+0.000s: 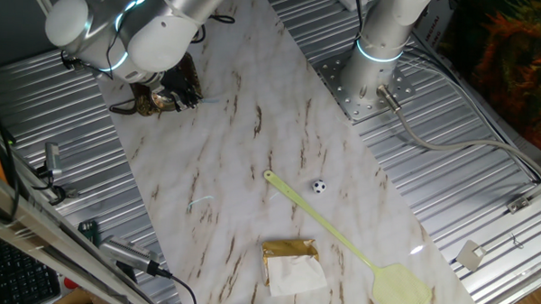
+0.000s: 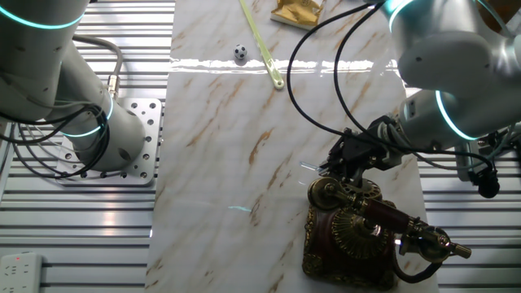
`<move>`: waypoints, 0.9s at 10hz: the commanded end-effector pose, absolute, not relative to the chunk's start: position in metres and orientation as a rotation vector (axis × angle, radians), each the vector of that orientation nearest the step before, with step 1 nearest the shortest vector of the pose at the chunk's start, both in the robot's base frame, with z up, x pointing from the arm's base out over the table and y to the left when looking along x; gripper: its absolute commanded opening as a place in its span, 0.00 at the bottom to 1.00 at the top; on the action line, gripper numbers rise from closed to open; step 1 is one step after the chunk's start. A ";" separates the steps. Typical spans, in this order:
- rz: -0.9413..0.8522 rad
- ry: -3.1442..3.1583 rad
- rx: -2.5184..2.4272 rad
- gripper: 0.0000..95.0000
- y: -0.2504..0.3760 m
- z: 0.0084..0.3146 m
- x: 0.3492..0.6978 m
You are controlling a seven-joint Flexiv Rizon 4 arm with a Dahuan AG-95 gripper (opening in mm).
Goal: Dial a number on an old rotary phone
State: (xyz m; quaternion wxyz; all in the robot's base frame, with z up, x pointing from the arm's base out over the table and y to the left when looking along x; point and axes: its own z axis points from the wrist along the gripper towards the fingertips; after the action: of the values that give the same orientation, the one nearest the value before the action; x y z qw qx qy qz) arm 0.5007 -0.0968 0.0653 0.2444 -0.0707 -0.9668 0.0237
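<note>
Brass and dark wood: that is what you are dealing with in the phone (image 2: 350, 236), which sits directly under the gripper (image 2: 352, 165), at the near edge of the marble table (image 2: 220, 146) in the view that shows it best. From the opposite camera the arm hides nearly all of it.

The base looks solid enough to stay put under a light push, but it is small, so I would expect it to slide or tip on the smooth marble if you press sideways hard. The dial (image 2: 352, 232) lies just below the fingertips; its finger holes are the place to engage, turning around the centre rather than dragging. The ornate handset (image 2: 391, 221) rests loosely across the cradle, beside and below the gripper, and a knock would likely unseat it.

Whether the fingers are parted or together, you cannot tell; cables and dark parts blur them.

Far beyond the gripper lie a yellow swatter (image 1: 349, 240), a tiny ball (image 1: 318, 185) and a gold packet (image 1: 292, 266), all well apart from the work.
</note>
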 end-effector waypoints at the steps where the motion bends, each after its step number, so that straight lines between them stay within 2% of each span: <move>1: 0.070 -2.641 -0.193 0.00 -0.097 0.064 0.504; 9: 0.070 -2.638 -0.200 0.00 -0.097 0.064 0.503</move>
State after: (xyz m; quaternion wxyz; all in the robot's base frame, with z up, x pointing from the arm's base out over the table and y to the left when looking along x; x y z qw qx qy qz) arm 0.5009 -0.0967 0.0650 0.2472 -0.0732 -0.9659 0.0250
